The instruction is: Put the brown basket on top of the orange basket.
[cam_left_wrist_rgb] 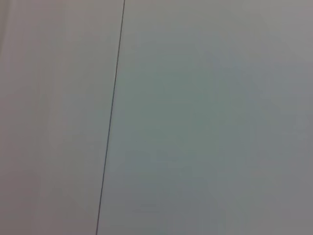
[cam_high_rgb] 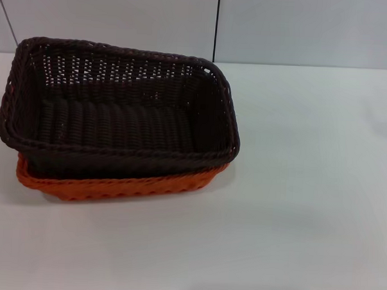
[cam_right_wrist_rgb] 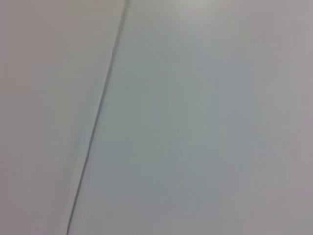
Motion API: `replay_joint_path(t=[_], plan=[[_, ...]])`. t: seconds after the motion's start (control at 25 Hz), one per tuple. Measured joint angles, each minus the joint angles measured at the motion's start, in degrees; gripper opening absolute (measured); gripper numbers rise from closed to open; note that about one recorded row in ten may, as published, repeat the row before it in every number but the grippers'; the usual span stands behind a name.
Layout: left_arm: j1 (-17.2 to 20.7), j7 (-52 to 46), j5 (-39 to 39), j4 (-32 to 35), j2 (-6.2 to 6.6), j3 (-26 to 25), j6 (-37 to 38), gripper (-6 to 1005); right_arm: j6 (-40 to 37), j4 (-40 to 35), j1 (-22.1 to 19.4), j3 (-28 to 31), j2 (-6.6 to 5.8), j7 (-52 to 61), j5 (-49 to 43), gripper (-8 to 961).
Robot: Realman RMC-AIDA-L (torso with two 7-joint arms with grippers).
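The brown basket (cam_high_rgb: 118, 109), dark and woven with a braided rim, sits nested on top of the orange basket (cam_high_rgb: 124, 187) at the left of the white table in the head view. Only the orange basket's front rim and lower wall show beneath it. The brown basket is turned a little askew, its ends overhanging the orange rim. Neither gripper nor arm shows in any view. Both wrist views show only a plain pale surface with a thin dark seam.
The white table (cam_high_rgb: 300, 207) stretches to the right and front of the baskets. A pale wall with a dark vertical seam (cam_high_rgb: 216, 24) stands behind the table.
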Motion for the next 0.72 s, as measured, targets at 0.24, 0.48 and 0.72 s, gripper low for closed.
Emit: replay_joint_path(t=[0.24,0.48,0.72], plan=[[-0.2,0.2,0.0,1.0,0.12,0.1,0.2,783,-41.1,35.0,2.8,1.7,-0.23,-14.8,23.2,723],[-0.2,-0.2,0.0,1.0,0.11,-0.1,0.6,783,-50.8,56.3,8.1,1.4,0.02,-16.0,37.4,723],[-0.2,-0.2,0.0,1.2,0.10,0.4,0.8,783,-49.6,63.5,9.5,3.7,0.11,-16.3,39.4,724]])
